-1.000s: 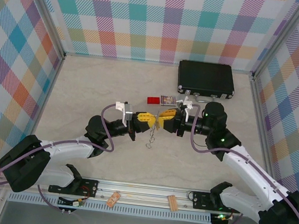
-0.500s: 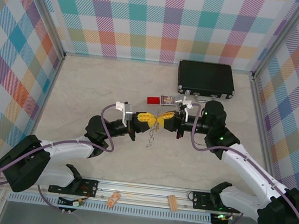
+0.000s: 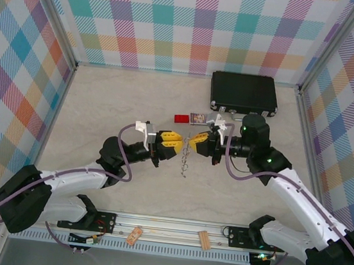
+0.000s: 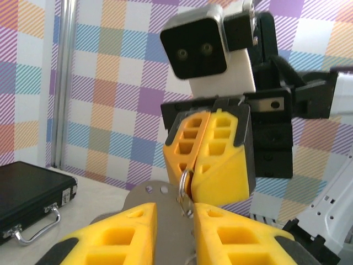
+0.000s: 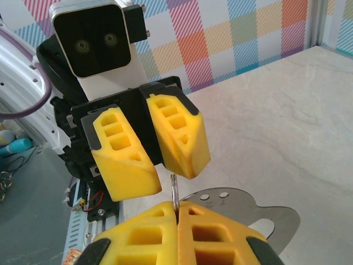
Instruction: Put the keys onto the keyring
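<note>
Keyring (image 5: 174, 190) sits edge-on, pinched by its thin rim between the closed fingertips of my right gripper (image 5: 176, 208), mid-frame in the overhead view. My left gripper (image 4: 175, 212) faces it just beside, jaws slightly apart and holding nothing. With so small a bite, I judge the ring could twist or slip free if my left gripper nudges it while closing in. Most of the loop sticks out past the yellow fingers. A thin dangling piece (image 3: 185, 164) hangs below both grippers, too small to tell whether it is the key.
</note>
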Robot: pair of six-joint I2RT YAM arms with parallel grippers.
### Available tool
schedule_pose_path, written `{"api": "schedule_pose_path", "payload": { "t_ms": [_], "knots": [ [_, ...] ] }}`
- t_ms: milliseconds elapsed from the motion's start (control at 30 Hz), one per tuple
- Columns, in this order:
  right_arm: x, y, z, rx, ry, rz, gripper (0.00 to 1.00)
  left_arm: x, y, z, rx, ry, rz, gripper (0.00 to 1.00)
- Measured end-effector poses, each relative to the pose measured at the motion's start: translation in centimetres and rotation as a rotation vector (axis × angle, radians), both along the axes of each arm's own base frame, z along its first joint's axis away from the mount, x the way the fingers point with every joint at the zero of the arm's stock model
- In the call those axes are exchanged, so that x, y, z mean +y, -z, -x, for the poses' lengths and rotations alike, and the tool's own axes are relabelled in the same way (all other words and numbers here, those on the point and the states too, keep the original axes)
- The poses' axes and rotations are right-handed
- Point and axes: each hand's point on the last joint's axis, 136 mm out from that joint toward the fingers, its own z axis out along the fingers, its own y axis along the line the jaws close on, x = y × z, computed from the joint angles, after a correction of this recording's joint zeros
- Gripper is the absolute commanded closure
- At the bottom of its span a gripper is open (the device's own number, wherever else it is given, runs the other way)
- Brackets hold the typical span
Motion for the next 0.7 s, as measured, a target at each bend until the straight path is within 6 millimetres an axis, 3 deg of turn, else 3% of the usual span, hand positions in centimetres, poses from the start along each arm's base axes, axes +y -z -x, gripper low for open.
{"api": "schedule_pose_path", "payload": {
  "t_ms": [200,500,700],
  "knots": [
    [-0.7,0.3,-0.2,-0.078,-0.002,0.114,1.00,0.3,1.1,0.1,-0.015,-0.020,-0.085,0.77],
    [-0.6,5.5,-0.2,-0.150,-0.065,0.408,1.00,-0.1,4.2,0.4,-0.008,-0.002,-0.232,0.78],
    [-0.1,7.7,0.4,-0.203,-0.143,0.566,1.00,-0.4,5.6,0.7,-0.012,0.028,-0.304,0.78]
  ]
}}
